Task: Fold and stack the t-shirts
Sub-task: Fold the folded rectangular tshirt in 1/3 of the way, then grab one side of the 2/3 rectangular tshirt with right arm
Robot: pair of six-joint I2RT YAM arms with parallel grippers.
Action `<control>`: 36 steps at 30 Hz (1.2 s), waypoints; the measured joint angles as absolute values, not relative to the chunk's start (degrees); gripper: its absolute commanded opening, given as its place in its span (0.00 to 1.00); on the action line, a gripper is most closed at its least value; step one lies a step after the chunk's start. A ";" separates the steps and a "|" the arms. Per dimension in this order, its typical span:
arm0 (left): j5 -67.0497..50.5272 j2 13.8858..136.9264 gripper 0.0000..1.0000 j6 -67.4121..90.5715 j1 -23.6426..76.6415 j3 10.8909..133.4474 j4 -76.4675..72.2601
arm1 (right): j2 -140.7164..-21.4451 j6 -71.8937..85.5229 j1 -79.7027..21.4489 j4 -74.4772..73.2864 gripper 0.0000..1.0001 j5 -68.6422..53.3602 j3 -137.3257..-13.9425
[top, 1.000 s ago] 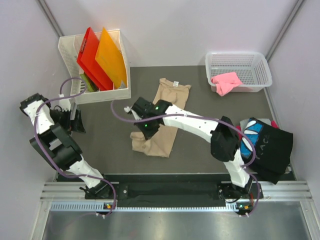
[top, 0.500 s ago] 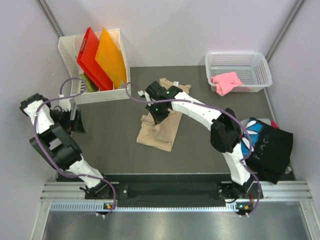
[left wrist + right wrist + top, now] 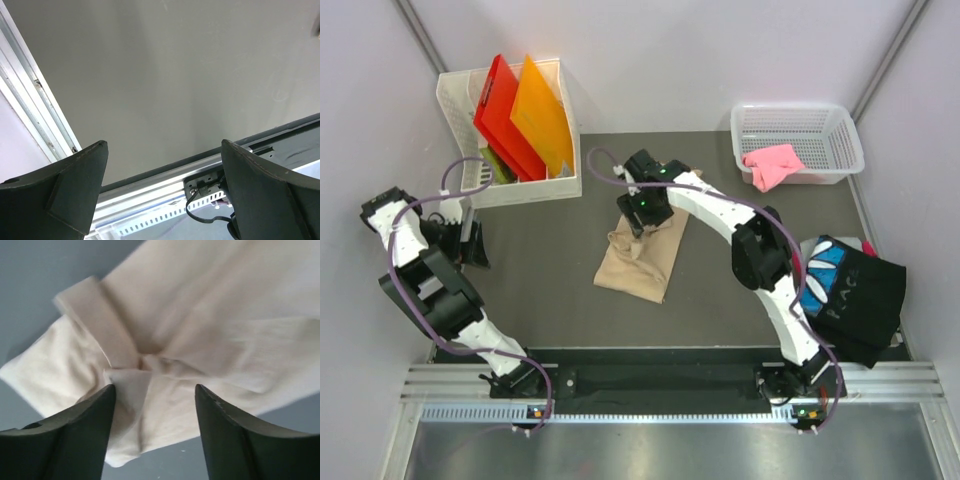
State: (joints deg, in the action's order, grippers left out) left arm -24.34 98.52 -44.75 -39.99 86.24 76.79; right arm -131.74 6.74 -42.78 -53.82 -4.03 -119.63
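While the left arm sits folded at the table's [image 3: 535, 285] left edge, the left gripper [image 3: 470, 242] hangs well above bare mat, its jaws spread wide with nothing between them. Its wrist camera shows only grey surface and the metal rail at the near edge.

Behind it, a white bin [image 3: 455, 105] stands in the far left corner, holding a red sheet [image 3: 498, 110] and an orange sheet [image 3: 542, 112] upright, side by side.

Mid-table lies the tan shirt [image 3: 642, 262], folded into a narrow, slightly slanted strip running from the far side toward the near side. The right arm reaches across from the right to the strip's far end, where the right gripper [image 3: 643, 210] points down at the cloth. In the wrist view its fingers [image 3: 80, 435] stand apart, let go, above a bunched, creased fold. The cloth lies slack on the mat; the tips may just brush it, though the angle makes that hard to judge.

In the far right corner a white basket [image 3: 842, 135] holds the pink shirt [image 3: 775, 165], one part draped over its near rim.

At the right edge, well apart from the tan shirt, lies the black shirt [image 3: 865, 300], its blue-and-white print showing, partly behind the right arm.
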 measured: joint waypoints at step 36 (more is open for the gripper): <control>-23.07 96.23 0.99 -43.42 -39.99 83.77 76.79 | -109.62 1.67 -69.32 -47.75 0.63 15.25 -94.48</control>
State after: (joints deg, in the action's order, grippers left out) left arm -23.07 96.23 -43.42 -39.99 83.77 76.79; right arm -109.62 1.67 -69.32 -47.75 15.25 -94.48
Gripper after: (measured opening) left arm 0.990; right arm 0.642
